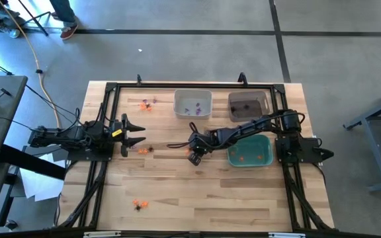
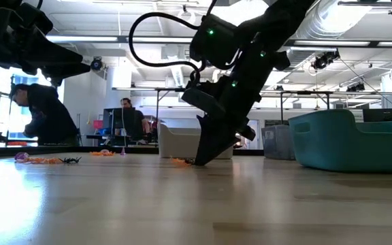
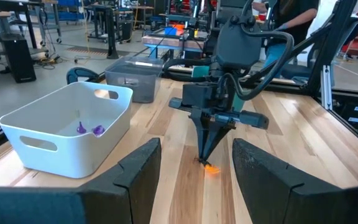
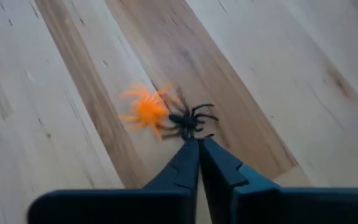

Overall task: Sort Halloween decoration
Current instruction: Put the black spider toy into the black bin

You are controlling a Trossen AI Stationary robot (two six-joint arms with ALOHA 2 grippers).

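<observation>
Your right gripper point(image 4: 197, 144) has pinched shut at the black spider point(image 4: 188, 121), and may snag the touching orange spider point(image 4: 146, 109).

A white bin point(image 1: 192, 104) with cut-out handles sits at the far middle of the light wooden table point(image 1: 177, 192), and just beside it to the right stands a grey bin point(image 1: 249, 104). Nearer the front and below the grey one lies a teal bin point(image 1: 250, 151). A black metal frame point(image 1: 177, 85) runs along the table's edges. Beyond the table, on the grey concrete floor point(image 1: 177, 39), a yellow cable point(image 1: 37, 66) trails past the legs of a stand. In the low view a person point(image 2: 43, 116) in dark clothes bends over at the left, and another person point(image 2: 129, 119) sits farther back among workbenches.
</observation>
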